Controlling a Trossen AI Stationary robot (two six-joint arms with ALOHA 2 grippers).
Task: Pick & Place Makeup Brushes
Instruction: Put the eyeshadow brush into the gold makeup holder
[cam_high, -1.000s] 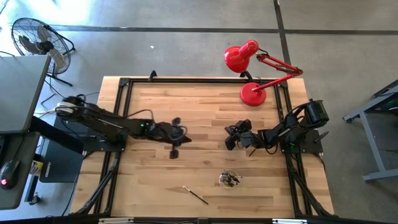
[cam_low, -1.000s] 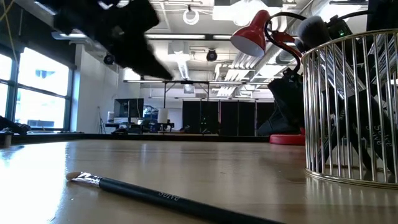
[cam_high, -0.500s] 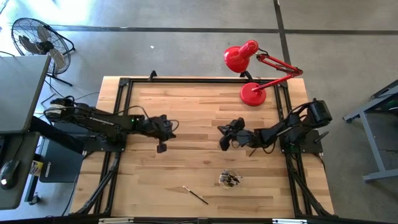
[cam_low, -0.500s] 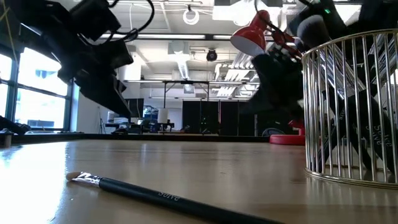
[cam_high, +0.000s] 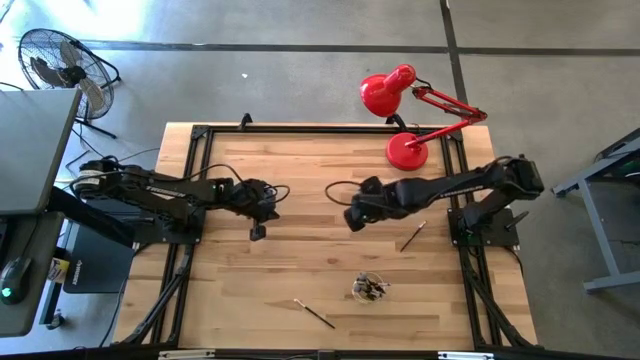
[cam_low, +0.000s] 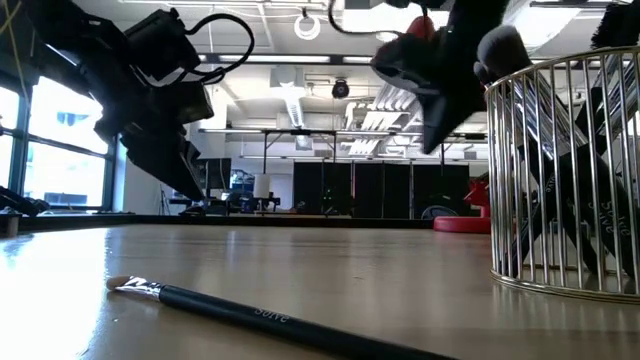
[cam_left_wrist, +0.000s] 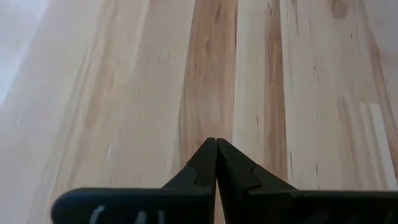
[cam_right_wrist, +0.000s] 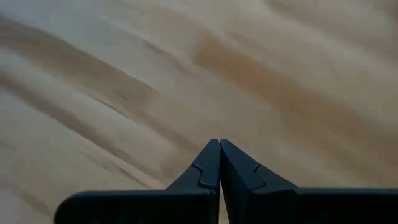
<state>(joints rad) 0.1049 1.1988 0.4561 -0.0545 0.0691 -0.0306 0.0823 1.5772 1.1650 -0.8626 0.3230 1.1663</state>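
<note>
One makeup brush (cam_high: 315, 313), dark-handled with a pale tip, lies flat near the table's near edge; the low view shows it too (cam_low: 260, 315). A second, dark-handled makeup brush (cam_high: 412, 236) lies flat at the right, under my right arm. A wire cup (cam_high: 370, 289), tall in the low view (cam_low: 560, 170), stands upright and holds several more brushes leaning on its wall. My left gripper (cam_high: 270, 204) hangs shut and empty above the table's left middle. My right gripper (cam_high: 350, 217) hangs shut and empty above the centre.
A red desk lamp (cam_high: 405, 150) stands on its round base at the far right. Black frame rails (cam_high: 190, 200) run along the table's left, right and far sides. Bare wood lies between the two grippers and the cup.
My left gripper has drawn back toward the table's left edge and sunk a little. My right gripper has risen, tipped more steeply downward and gone a little toward the left. Where the right arm lay low, the second brush now shows on the table.
</note>
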